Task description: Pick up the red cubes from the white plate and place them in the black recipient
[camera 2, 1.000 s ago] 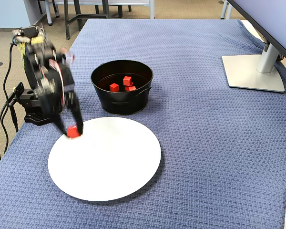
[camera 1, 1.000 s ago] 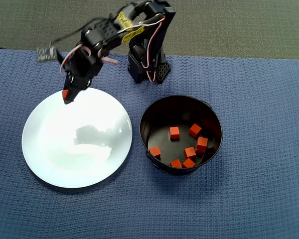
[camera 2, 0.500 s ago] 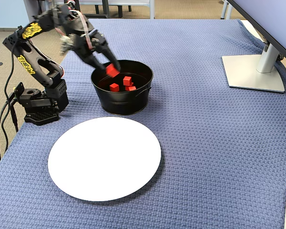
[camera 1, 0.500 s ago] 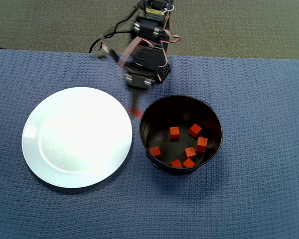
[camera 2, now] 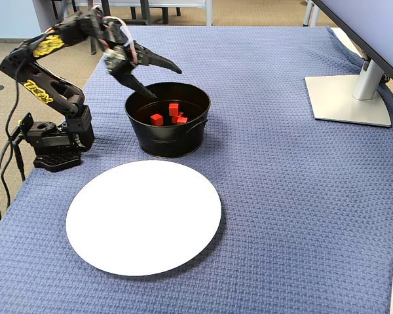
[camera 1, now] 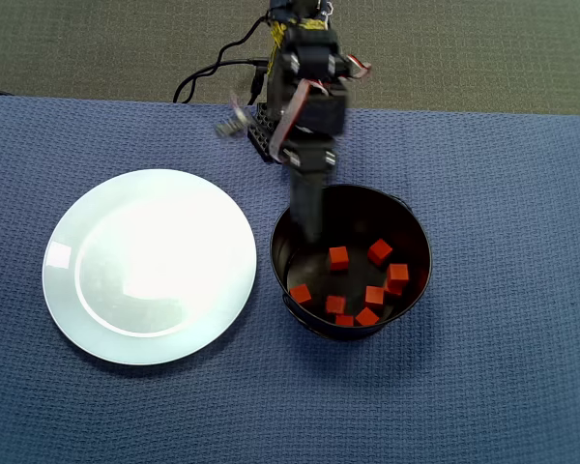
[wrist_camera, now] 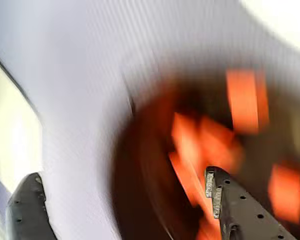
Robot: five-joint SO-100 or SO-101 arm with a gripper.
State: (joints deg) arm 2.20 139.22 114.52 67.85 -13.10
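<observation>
Several red cubes (camera 1: 339, 257) lie on the bottom of the black pot (camera 1: 420, 232). They also show in the fixed view (camera 2: 173, 110) and as orange blurs in the wrist view (wrist_camera: 242, 100). The white plate (camera 1: 150, 266) lies bare to the left of the pot in the overhead view, and in front of the pot in the fixed view (camera 2: 144, 219). My gripper (camera 2: 167, 84) is open and empty, hovering over the pot's rim on the arm side (camera 1: 309, 227). In the blurred wrist view its two fingers (wrist_camera: 240, 210) stand wide apart over the pot (wrist_camera: 140, 165).
The arm's base (camera 2: 52, 144) stands at the cloth's edge behind the pot, with cables (camera 1: 208, 72) trailing off. A monitor stand (camera 2: 347, 98) sits at the far right in the fixed view. Blue woven cloth (camera 1: 483, 387) covers the table.
</observation>
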